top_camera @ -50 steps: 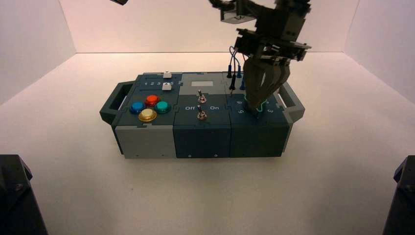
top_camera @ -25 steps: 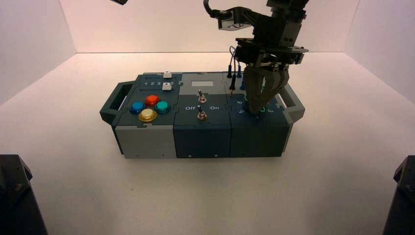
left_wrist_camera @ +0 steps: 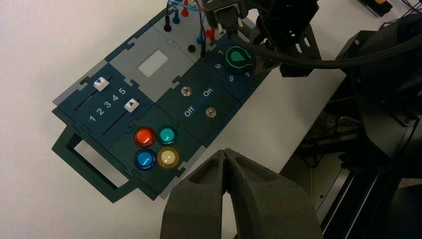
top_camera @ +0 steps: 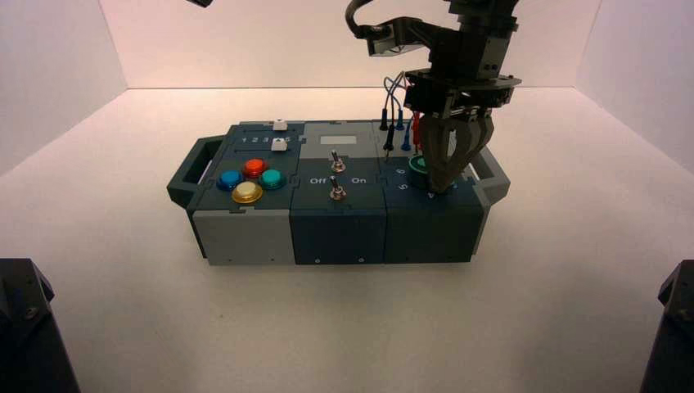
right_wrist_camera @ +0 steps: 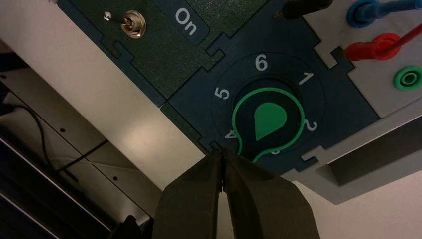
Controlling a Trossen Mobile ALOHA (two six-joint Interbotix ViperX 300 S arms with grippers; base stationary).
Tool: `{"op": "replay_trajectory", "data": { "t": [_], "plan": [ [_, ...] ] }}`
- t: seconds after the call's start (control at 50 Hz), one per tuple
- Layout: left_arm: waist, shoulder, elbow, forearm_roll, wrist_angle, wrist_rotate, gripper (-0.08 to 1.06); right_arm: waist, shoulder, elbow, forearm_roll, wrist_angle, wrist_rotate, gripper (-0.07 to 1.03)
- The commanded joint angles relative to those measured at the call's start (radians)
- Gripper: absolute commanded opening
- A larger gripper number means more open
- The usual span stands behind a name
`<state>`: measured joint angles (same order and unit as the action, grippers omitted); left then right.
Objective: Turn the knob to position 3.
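Observation:
The green teardrop knob [right_wrist_camera: 269, 121] sits in its ring of white digits at the box's right end. Its pointed end lies between the 4 and position 3 [right_wrist_camera: 275, 151], which shows only in part. My right gripper [right_wrist_camera: 222, 152] is shut with nothing held, its tips right at that pointed end beside the 4. In the high view the right gripper [top_camera: 444, 187] comes straight down on the dial, and the knob [top_camera: 417, 165] shows green to its left. My left gripper [left_wrist_camera: 226, 151] is shut and empty, held high off the box's front side.
The box [top_camera: 245, 236] also carries two metal toggle switches [top_camera: 335, 160] by "Off/On", several coloured push buttons [top_camera: 248, 181], two white sliders [top_camera: 279, 135], and plugged wires [top_camera: 396, 123] just behind the knob. A handle [top_camera: 491, 168] juts out on the right.
The right gripper has turned at the wrist and shifted slightly right across the dial. The knob's pointer has swung with it, and green now shows left of the fingers.

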<state>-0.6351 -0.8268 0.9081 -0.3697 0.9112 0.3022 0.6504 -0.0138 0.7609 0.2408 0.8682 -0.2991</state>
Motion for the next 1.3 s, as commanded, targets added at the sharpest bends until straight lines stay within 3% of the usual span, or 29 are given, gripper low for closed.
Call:
{"op": "replay_trajectory", "data": {
  "t": [0.02, 1.3],
  "plan": [
    [-0.003, 0.000, -0.015, 0.000, -0.005, 0.002, -0.03, 0.003, -0.029, -0.020, -0.008, 0.003, 0.000, -0.02],
    [-0.005, -0.005, -0.014, -0.002, 0.003, 0.002, -0.03, 0.002, -0.038, -0.026, -0.067, 0.034, 0.000, -0.02]
  ]
}}
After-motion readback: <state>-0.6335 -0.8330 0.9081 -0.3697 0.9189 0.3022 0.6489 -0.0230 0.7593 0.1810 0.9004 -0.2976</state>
